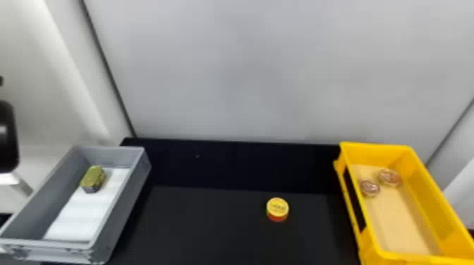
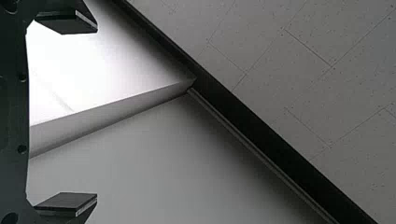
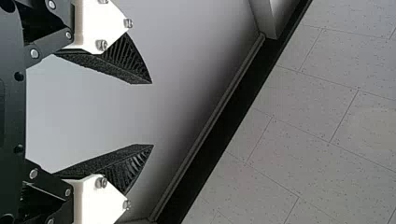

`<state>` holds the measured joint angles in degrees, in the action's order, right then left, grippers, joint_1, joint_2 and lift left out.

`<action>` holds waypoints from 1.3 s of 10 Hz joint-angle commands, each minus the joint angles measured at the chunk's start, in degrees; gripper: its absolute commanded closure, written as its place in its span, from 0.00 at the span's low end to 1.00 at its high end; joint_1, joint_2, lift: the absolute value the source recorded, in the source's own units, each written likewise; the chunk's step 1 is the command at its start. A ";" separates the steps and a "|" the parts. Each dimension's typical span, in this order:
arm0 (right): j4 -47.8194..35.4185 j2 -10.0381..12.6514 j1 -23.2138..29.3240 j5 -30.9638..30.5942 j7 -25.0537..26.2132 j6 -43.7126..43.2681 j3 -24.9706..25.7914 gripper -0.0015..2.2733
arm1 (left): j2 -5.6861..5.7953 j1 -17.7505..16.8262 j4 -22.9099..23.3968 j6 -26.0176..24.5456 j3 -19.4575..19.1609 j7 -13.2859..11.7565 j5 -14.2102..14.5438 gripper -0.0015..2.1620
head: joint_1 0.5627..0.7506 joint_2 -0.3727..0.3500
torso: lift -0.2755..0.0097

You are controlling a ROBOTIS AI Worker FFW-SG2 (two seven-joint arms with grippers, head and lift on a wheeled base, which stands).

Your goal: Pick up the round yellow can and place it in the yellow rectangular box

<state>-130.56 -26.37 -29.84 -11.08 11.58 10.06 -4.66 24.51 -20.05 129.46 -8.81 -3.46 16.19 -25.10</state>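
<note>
Right wrist view is showing my right end effector [image 3: 152,115] spreading its fingers apart; my left end effector [image 2: 97,112] is gaping too. The round yellow can [image 1: 277,208] is sitting on the black surface [image 1: 211,225], between the grey box [image 1: 123,208] and the yellow rectangular box [image 1: 375,145]. Behind, a pale wall [image 1: 247,70] is rising.

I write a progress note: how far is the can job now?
Nothing looks done: the round yellow-and-red can stands on the black table. In hand: nothing; left gripper and right gripper have open, empty jaws. Remaining: pickup, then placing in the yellow rectangular plastic box.
</note>
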 commanded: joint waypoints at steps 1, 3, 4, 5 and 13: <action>0.74 0.53 0.48 -0.09 0.28 -1.01 -0.27 0.18 | 0.47 0.10 0.09 -0.25 0.30 -0.10 0.14 0.01 | 0.53 0.59 | 0.93; 1.09 0.62 0.48 0.00 0.72 -1.18 -0.53 0.18 | 0.20 0.19 0.18 -0.16 0.21 0.07 0.14 0.01 | 0.53 0.59 | 0.93; 1.09 0.71 0.39 0.00 0.63 -1.18 -0.62 0.18 | 0.55 0.19 0.18 -0.34 0.48 0.07 0.14 0.01 | 0.53 0.59 | 0.93; 1.18 0.71 0.39 0.00 0.63 -1.18 -0.62 0.18 | 0.64 0.19 0.18 -0.34 0.30 0.07 0.14 0.01 | 0.53 0.59 | 0.93; -1.98 8.27 -10.24 25.49 -7.45 56.94 8.44 0.18 | 0.29 0.98 0.18 -0.42 -0.05 0.16 0.23 0.01 | 0.53 0.59 | 0.93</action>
<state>-132.40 -21.83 -34.51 6.79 8.41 41.59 -1.55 24.85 -19.18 129.64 -9.08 -3.53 16.35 -24.87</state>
